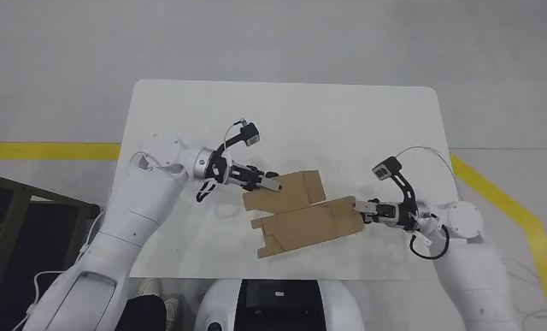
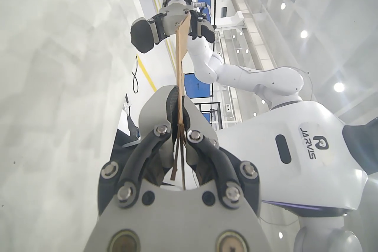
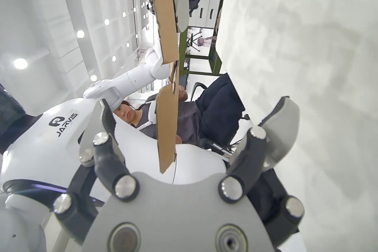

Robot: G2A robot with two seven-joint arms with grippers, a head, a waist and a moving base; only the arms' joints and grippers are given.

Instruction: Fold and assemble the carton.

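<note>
1. Brown carton (image 1: 308, 220) lies open and flat, not yet folded, over the near middle of the table (image 1: 342, 109). It is held up well clear of the surface.
2. Its long axis runs across the table from one arm to the other, with the right end slightly farther from the robot. The broad face looks upward. A flap (image 1: 299, 187) sticks out on the far side.
3. The left gripper (image 1: 272, 184) is pinched tight on the flap's edge.
4. The right gripper (image 1: 363, 209) has its fingers (image 3: 280, 117) spread wide. The carton's right end is between them, and neither pad appears to touch it.
5. Risk: only one pinch holds the thin sheet, so the free end may sag or swing. If the right gripper closes off the crease, it could bend the wrong line. If the arms pull apart, the flap could slip out or tear.
</note>
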